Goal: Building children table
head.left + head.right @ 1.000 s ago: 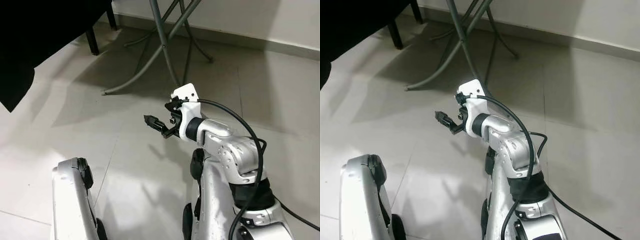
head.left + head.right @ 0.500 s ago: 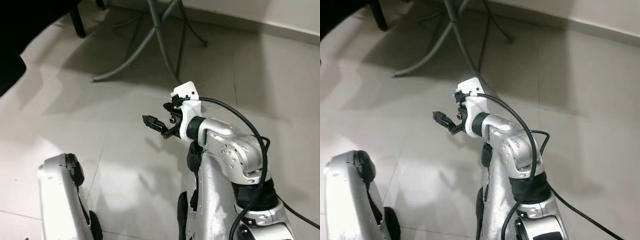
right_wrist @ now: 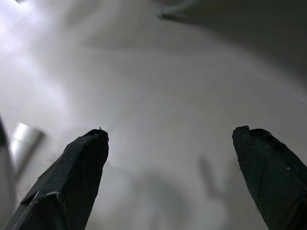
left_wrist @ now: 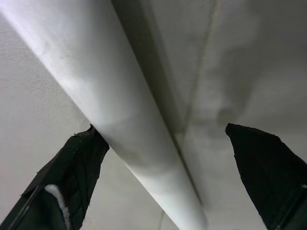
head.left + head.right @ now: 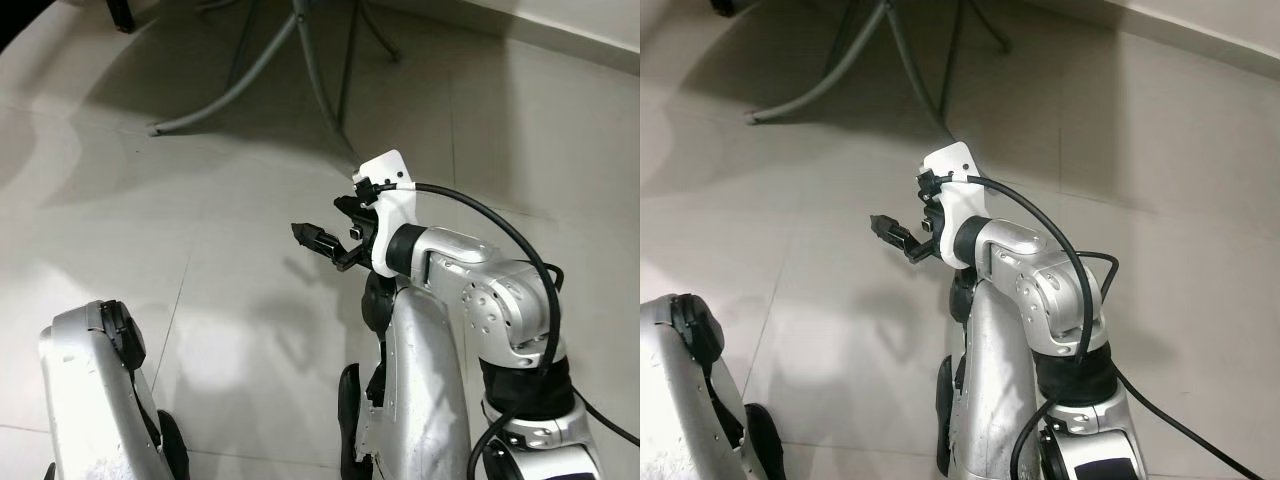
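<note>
Right gripper (image 5: 300, 232): raised over tiled floor (image 5: 150, 230), fingers (image 3: 81, 163) spread wide, holding nothing. Left gripper (image 4: 163, 158): fingers (image 4: 76, 158) wide apart, white tube (image 4: 110, 110) between them, touching one finger. Grey metal stand legs (image 5: 300, 60) further off, by wall.

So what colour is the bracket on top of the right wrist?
White: the bracket sits above the right pincer, clearest in the left eye view.

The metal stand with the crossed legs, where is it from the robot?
The grey crossed-leg stand is on the tiled floor ahead of the robot, beyond the raised right gripper, near the far wall.
</note>
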